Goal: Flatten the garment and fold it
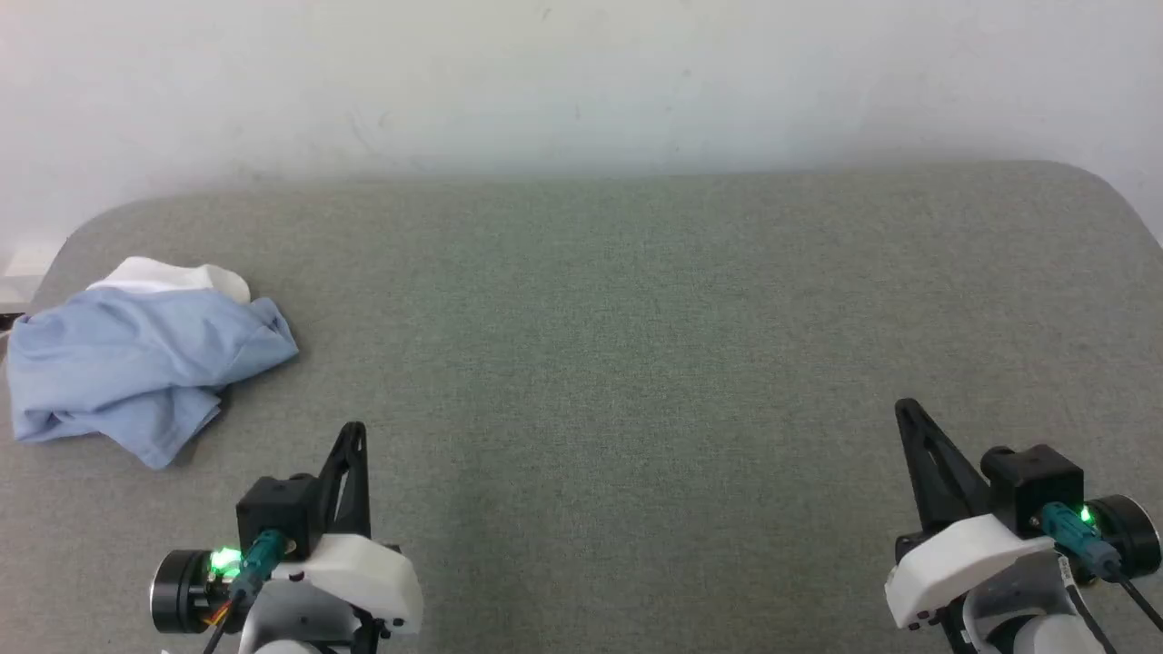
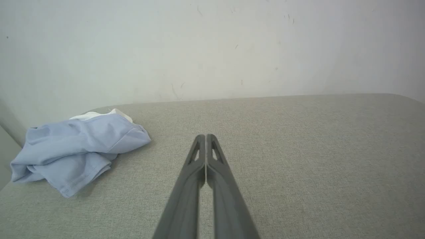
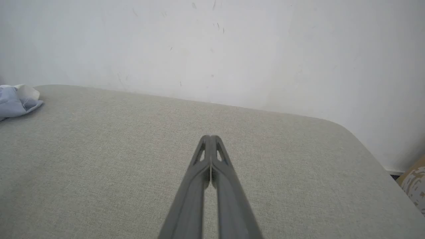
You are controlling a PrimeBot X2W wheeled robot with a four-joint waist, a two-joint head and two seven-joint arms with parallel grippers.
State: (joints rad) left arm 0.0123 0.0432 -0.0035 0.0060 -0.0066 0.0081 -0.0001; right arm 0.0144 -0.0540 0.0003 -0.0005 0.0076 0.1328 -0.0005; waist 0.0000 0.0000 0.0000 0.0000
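We see garment (image 1: 136,363) crumpled at worktop (image 1: 636,318) far-left edge, white part toward wall (image 1: 581,82). Our left jaws pressed together, holding nothing, near garment; right jaws likewise, empty, well apart from it.

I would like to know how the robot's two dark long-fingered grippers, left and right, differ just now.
The left gripper is near the crumpled light-blue cotton shirt; the right gripper is far across the grey-green fabric surface from it. In the head view the left gripper leans slightly right, while the right gripper leans further left. Both are shut, empty and clear of the shirt.
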